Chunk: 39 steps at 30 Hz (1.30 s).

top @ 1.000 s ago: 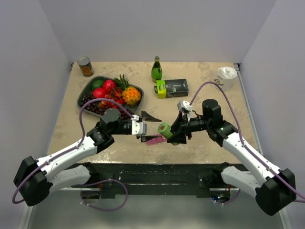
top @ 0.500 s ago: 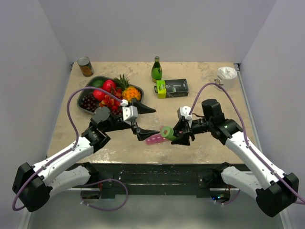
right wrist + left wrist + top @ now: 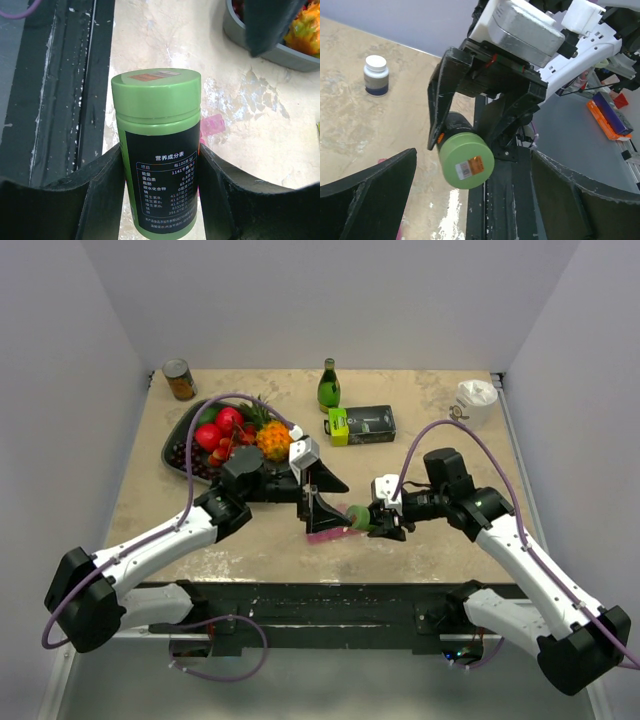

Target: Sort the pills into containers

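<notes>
My right gripper (image 3: 160,192) is shut on a green bottle (image 3: 157,150) with a green cap and a black label, held well above the table, behind its front edge. In the top view the green bottle (image 3: 353,518) points its cap left, towards my left gripper (image 3: 328,498). That left gripper (image 3: 474,156) stands wide open, and the cap (image 3: 466,160) sits ahead between its fingers without touching them. The pink containers strip (image 3: 322,536) lies on the table beneath both grippers, mostly hidden; one pink end (image 3: 212,125) shows behind the bottle. No pills are in view.
A small white bottle with a white cap (image 3: 375,75) stands on the table. A fruit tray (image 3: 178,443) sits at the back left, with a can (image 3: 179,379) behind it. A green glass bottle (image 3: 329,386), a black-and-green box (image 3: 362,425) and a white cup (image 3: 476,400) stand at the back.
My left gripper has opened wide and swung right, up to the green bottle's cap. The right gripper has sunk slightly towards the table with the bottle.
</notes>
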Each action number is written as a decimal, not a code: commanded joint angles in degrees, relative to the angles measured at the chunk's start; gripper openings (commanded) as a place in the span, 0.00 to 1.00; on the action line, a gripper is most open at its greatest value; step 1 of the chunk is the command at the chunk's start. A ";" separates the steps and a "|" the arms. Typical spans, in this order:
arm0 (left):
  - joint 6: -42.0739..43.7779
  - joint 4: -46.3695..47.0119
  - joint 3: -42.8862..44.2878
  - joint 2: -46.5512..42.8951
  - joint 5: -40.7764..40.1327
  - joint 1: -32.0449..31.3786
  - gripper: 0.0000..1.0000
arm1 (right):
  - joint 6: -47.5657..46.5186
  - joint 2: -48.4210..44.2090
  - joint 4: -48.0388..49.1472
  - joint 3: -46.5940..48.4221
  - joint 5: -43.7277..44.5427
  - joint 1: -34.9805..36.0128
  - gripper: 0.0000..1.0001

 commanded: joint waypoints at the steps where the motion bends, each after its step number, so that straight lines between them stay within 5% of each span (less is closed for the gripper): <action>1: 0.92 -3.44 2.84 0.15 -3.29 -1.94 0.98 | -0.55 -0.66 2.35 1.86 0.67 0.22 0.00; 18: 9.19 -8.91 6.27 3.84 -17.46 -10.21 0.73 | 2.97 -0.31 4.90 0.72 0.14 0.22 0.00; 23: 9.72 -10.23 7.06 4.89 -15.44 -10.30 0.42 | 3.32 -0.40 5.16 0.36 0.32 0.22 0.00; 27: 10.42 -12.33 7.33 5.42 -12.45 -10.30 0.06 | 3.85 -0.84 5.78 -0.08 0.32 0.31 0.01; 31: 9.72 -16.90 6.02 4.55 -14.02 -10.03 0.00 | 4.64 -1.28 6.30 -0.60 0.14 0.31 0.26; 32: 8.50 -17.35 5.58 3.41 -14.46 -9.77 0.00 | 5.43 -1.45 7.00 -0.78 0.23 0.22 0.62; 34: 7.09 -19.09 3.73 1.83 -15.96 -9.16 0.00 | 6.66 -1.89 8.15 -1.65 0.93 0.22 0.99; 39: 1.20 -26.13 -1.19 -5.73 -22.90 -2.75 0.00 | 10.27 -2.86 12.02 -3.68 3.74 0.13 0.99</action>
